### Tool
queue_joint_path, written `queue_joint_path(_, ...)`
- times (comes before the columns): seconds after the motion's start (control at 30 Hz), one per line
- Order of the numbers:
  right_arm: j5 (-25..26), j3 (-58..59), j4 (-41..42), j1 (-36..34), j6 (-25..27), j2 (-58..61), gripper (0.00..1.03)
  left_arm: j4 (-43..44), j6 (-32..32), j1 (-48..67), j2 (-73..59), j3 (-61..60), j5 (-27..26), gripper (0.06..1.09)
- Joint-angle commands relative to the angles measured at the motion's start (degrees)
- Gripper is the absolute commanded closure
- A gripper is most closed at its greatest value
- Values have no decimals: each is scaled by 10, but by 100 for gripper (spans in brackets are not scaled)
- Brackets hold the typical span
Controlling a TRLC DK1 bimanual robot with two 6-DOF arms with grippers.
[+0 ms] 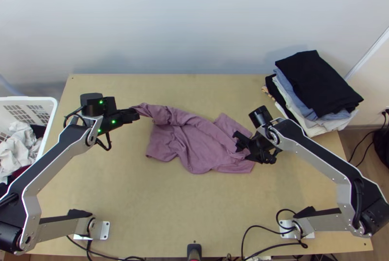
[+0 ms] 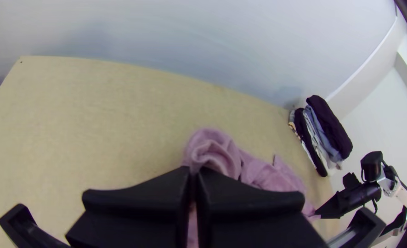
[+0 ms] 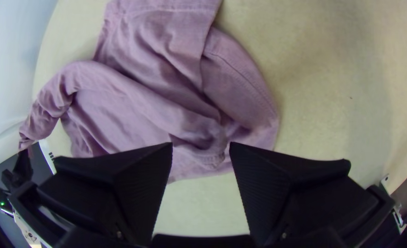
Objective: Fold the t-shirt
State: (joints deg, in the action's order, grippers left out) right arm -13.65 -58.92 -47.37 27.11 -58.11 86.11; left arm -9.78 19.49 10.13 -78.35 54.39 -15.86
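The left tool (image 1: 135, 114) clamps one end of the rumpled mauve t-shirt (image 1: 194, 145) while the right tool (image 1: 237, 142), empty, is closing over it.

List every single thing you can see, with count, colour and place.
T-shirt: one, mauve, rumpled, mid-table
Table: one, light wood, beneath it
Folded stack: one, black, blue and white, table's far right corner
Basket: one, white, left of table
Loose clothes: several, white and dark, inside basket
Cables: several, black, near edge
Wall: one, pale, behind table
Arms: two, silver-grey and black, either side
Left tool: black, shut on T-shirt's end
Right tool: black, closing over T-shirt
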Motion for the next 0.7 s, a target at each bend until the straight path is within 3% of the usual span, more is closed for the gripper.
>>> queue_joint_path(0.0,6,2,0,-6,-7,5,46,-4,-5,-6,15,-9,3,105)
queue_joint_path(0.1,10,5,7,-11,-6,4,48,-4,-5,-6,14,-9,3,105)
queue_joint_path(0.17,20,13,20,-14,-4,2,57,-4,-5,-5,12,-8,3,105)
queue_joint_path(0.37,52,28,30,-14,19,-4,98,-6,-5,-5,12,-3,3,105)
queue_joint_path(0.67,55,20,23,-19,26,-43,100,-8,-6,-6,12,6,3,105)
